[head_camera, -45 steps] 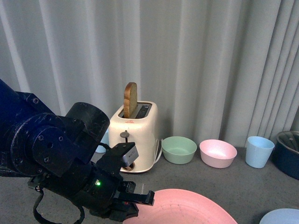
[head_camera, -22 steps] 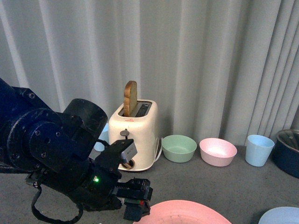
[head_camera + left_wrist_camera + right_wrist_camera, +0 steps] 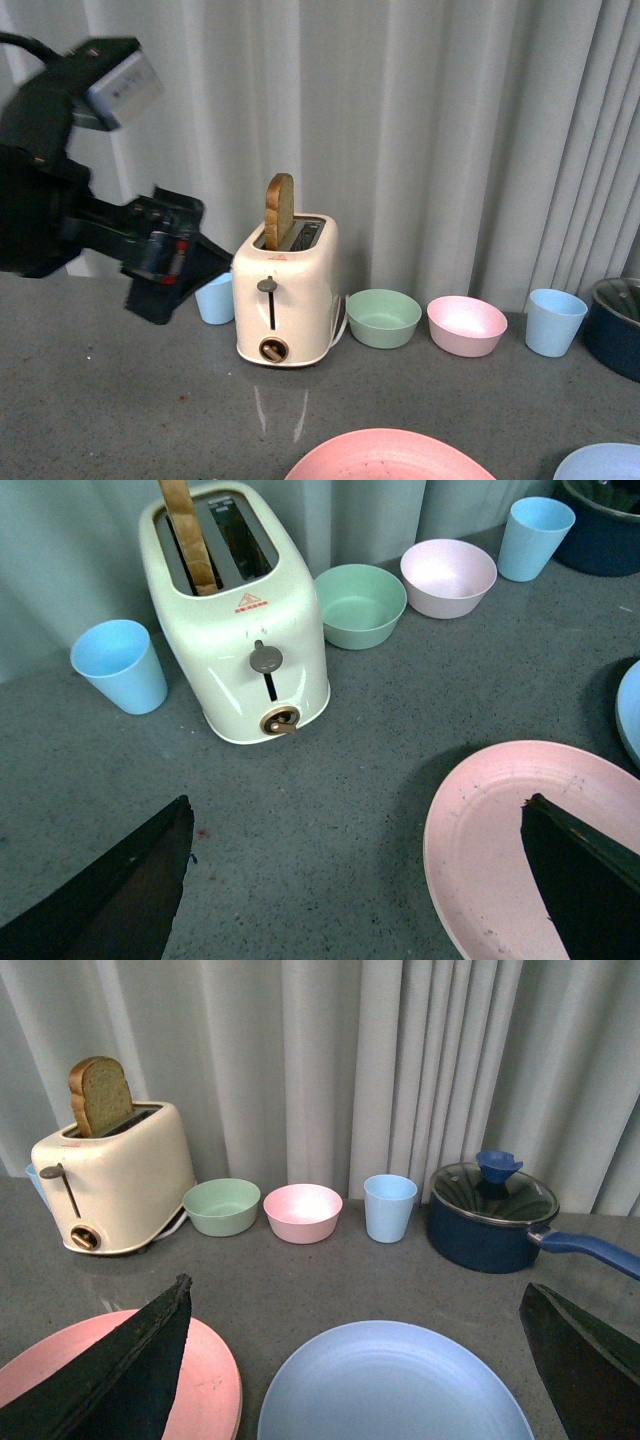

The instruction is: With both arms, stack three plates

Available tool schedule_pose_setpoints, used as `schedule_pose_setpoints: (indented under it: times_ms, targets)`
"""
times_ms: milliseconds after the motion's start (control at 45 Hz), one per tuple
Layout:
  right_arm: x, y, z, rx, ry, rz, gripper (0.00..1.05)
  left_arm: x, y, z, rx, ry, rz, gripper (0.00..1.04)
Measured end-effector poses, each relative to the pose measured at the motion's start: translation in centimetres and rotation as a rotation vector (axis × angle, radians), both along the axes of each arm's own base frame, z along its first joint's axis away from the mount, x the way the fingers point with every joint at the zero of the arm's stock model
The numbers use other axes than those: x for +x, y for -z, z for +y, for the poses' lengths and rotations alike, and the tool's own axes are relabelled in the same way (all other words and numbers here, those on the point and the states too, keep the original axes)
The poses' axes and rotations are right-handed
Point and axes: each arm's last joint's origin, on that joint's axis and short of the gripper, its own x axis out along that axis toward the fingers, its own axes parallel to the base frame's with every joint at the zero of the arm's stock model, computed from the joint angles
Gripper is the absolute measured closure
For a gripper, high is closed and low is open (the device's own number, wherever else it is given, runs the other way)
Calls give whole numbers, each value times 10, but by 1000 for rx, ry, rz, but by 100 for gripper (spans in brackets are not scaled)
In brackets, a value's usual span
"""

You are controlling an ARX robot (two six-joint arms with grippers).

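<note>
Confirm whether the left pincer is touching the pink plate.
Apart. The front view shows the left pincer up beside the toaster, with open table between it and the pink plate.

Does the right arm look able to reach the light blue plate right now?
Probably yes: the light blue plate lies bare in front of the open right gripper, with nothing on it or in between.
</note>
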Motion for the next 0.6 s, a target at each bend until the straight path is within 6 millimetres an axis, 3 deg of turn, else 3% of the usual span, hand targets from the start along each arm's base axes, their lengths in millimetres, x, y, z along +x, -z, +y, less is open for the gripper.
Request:
schedule_pose_setpoints:
  times_ms: [111, 200, 245, 311, 423, 578, 601]
  targets:
    - [0, 0, 0, 0, 0, 0, 7, -31, -9, 16, 19, -30, -77, 8]
    - [0, 0, 0, 0, 0, 0, 7, -62, -5, 35, -90, -400, -314, 28]
    - [0, 0, 0, 0, 1, 0, 7, -75, 1, 42, -146, -470, -369, 39]
    - [0, 0, 0, 0, 0, 0, 7, -90, 14, 48, -182, -490, -366, 55]
    - [0, 0, 0, 0, 0, 0, 7, -102, 30, 51, -187, -483, -337, 72]
    - [0, 0, 0, 0, 0, 0, 7, -120, 41, 57, -195, -487, -344, 101]
    - [0, 0, 0, 0, 0, 0, 7, -122, 42, 58, -204, -484, -344, 101]
